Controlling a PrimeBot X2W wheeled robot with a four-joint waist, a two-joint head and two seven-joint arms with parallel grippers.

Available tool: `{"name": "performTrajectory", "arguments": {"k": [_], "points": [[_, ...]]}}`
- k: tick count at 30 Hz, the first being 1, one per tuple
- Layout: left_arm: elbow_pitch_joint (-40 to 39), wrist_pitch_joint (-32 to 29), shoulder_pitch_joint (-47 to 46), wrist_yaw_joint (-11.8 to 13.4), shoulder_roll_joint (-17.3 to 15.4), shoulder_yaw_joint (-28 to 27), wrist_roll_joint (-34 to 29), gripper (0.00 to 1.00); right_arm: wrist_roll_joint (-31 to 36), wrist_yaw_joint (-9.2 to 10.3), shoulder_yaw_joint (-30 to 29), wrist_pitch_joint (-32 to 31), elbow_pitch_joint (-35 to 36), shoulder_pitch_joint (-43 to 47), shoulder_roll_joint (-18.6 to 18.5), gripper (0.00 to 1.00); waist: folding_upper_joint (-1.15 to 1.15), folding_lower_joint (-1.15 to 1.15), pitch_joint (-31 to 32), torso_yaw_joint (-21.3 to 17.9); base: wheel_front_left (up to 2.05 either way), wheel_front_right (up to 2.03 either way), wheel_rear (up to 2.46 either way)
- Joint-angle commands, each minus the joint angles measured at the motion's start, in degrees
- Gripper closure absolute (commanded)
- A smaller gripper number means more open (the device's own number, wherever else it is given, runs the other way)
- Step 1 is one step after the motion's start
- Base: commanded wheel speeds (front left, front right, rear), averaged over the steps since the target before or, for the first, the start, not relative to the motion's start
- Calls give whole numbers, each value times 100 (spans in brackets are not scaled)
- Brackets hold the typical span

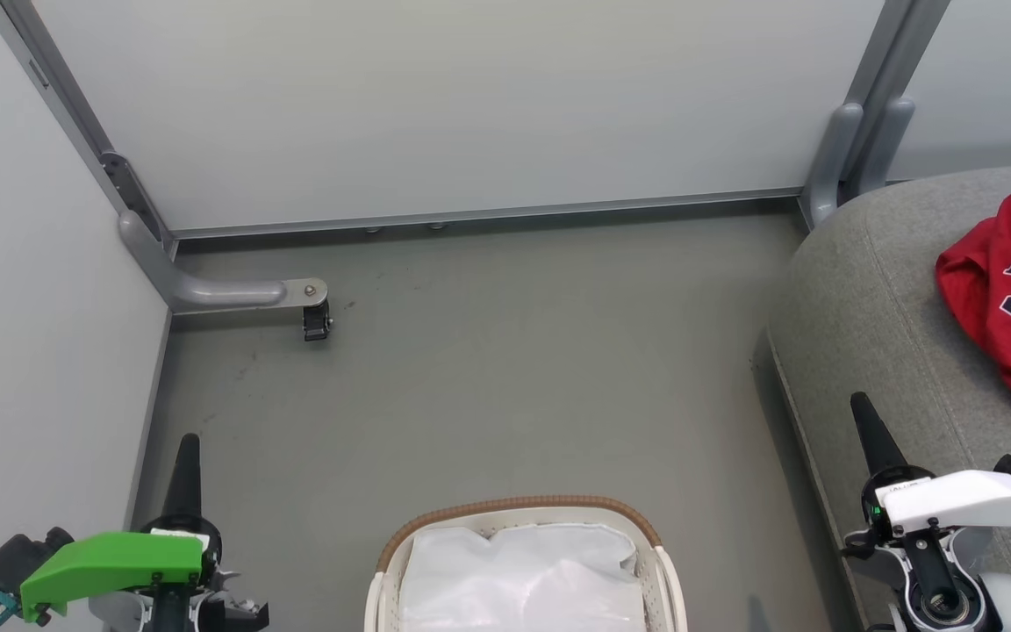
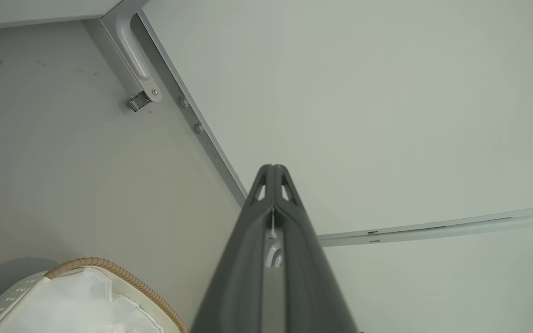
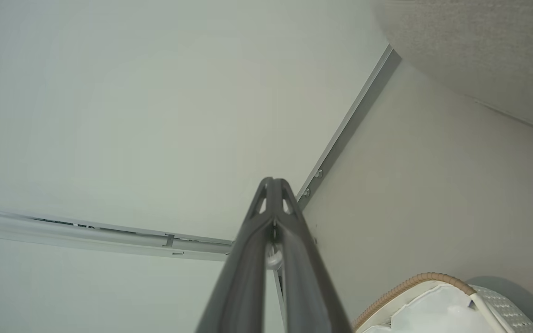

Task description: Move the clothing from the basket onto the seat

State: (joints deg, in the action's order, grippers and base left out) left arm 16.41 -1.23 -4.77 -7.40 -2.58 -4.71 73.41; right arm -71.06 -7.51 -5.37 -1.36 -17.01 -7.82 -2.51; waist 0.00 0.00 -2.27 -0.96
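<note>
The clothing (image 1: 1010,298) is lying crumpled on the seat (image 1: 865,307), up and to the right of the right claw (image 1: 861,404), which is clenched on nothing near the seat's edge and is the nearer one. The left claw (image 1: 188,443) is also clenched and empty. The basket (image 1: 514,507) is sitting between them, showing just its liner (image 1: 523,570), so little seems left to move.

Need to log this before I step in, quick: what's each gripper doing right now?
Left gripper: jaws shut, holding nothing.
Right gripper: jaws shut, holding nothing.
</note>
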Motion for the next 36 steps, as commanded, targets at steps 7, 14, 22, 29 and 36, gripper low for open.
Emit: {"name": "performTrajectory", "arguments": {"k": [7, 14, 22, 29, 36], "points": [[-97, -119, -148, -11, -50, -54, 434, 100, -459, 2, -43, -124, 115, 63, -40, 100, 0, 0, 34, 16, 0, 0, 0], [-129, -206, -142, -12, -52, -84, 744, 100, -812, 3, -61, -208, 158, 96, -42, 100, 0, 0, 67, 31, 0, 0, 0], [-163, -298, -159, -13, -54, -116, 1071, 100, -1188, 3, -79, -299, 201, 126, -45, 100, 0, 0, 103, 47, 0, 0, 0], [-192, -376, -172, -14, -55, -142, 1339, 100, -1488, 3, -94, -373, 240, 143, -48, 100, 0, 0, 134, 62, 0, 0, 0], [-221, -454, -184, -15, -56, -165, 1591, 100, -1786, 3, -110, -449, 276, 164, -50, 100, 0, 0, 166, 76, 0, 0, 0]]}}
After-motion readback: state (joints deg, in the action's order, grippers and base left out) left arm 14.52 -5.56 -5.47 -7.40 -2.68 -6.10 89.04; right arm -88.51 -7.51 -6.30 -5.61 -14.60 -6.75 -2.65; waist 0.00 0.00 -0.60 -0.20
